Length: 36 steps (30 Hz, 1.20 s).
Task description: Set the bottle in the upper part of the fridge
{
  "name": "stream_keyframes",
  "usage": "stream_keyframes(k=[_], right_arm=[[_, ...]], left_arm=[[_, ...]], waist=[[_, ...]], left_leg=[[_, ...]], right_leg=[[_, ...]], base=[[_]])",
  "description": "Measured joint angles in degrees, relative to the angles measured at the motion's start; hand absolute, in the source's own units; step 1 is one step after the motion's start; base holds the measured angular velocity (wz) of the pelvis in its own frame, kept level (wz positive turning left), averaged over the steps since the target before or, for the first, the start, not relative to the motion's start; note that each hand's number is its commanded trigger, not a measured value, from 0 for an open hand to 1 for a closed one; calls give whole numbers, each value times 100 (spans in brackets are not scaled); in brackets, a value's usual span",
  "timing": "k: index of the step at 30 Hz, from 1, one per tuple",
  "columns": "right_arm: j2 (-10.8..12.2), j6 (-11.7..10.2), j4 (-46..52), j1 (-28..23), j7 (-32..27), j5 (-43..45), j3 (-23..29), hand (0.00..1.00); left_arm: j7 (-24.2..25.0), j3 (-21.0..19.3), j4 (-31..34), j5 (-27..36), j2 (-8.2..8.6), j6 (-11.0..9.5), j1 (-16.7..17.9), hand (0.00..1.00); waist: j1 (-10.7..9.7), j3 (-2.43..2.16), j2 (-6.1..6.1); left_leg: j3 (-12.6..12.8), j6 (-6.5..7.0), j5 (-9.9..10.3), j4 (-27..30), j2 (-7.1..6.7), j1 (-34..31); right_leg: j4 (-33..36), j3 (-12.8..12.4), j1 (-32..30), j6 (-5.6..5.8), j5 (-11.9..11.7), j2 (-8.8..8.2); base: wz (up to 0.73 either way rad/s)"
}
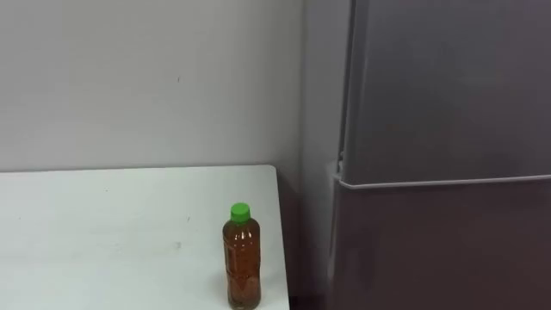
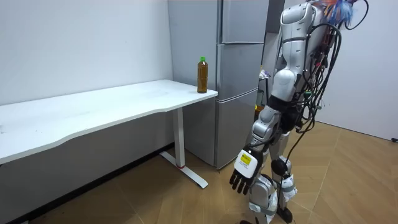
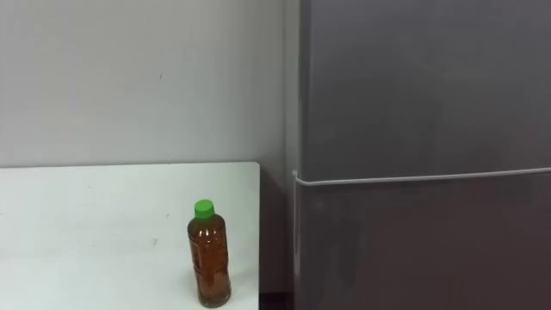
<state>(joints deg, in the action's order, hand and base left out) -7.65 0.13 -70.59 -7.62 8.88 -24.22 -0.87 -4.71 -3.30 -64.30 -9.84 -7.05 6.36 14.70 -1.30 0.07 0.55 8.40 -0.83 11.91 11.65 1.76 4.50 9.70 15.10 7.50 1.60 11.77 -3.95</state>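
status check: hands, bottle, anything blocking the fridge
left hand hanging open at its side. bottle upright on white table corner, untouched. fridge doors shut, upper door in the way.

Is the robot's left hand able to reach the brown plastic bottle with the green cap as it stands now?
Probably not yet: the left hand hangs open below the white table, away from the brown plastic bottle. Nothing blocks the bottle at the table's corner.
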Motion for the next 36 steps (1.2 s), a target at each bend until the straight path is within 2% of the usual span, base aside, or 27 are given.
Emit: stream_keyframes(k=[10, 26, 32, 36], right_arm=[[-1, -3, -48, 22, 6, 4, 2, 0], [-9, 93, -72, 50, 52, 4, 2, 0], [-9, 120, -62, 81, 61, -1, 5, 0], [-8, 123, -71, 84, 68, -45, 48, 0]], left_arm=[[-15, 3, 11, -375, 0, -8, -21, 0], [41, 0, 2, -368, 0, 69, -7, 0], [-14, -74, -1, -189, 3, 70, -6, 0], [-145, -225, 3, 207, 7, 58, -16, 0]], waist=[[-11, -1, -1], [-5, -2, 16], [-14, -2, 14], [-9, -2, 13]], left_leg=[[-1, 0, 0, -1, 0, 2], [-63, -1, 1, -5, -7, 31], [-66, 3, 27, 4, -11, 33], [-68, 5, 35, 3, -18, 46]], right_leg=[[-4, -1, -1, 1, 0, 1], [-66, 66, 87, 3, 2, 5], [-99, 89, 135, 14, -1, 5], [-110, 94, 157, 23, 2, 3]], base=[[0], [1], [0], [0]])
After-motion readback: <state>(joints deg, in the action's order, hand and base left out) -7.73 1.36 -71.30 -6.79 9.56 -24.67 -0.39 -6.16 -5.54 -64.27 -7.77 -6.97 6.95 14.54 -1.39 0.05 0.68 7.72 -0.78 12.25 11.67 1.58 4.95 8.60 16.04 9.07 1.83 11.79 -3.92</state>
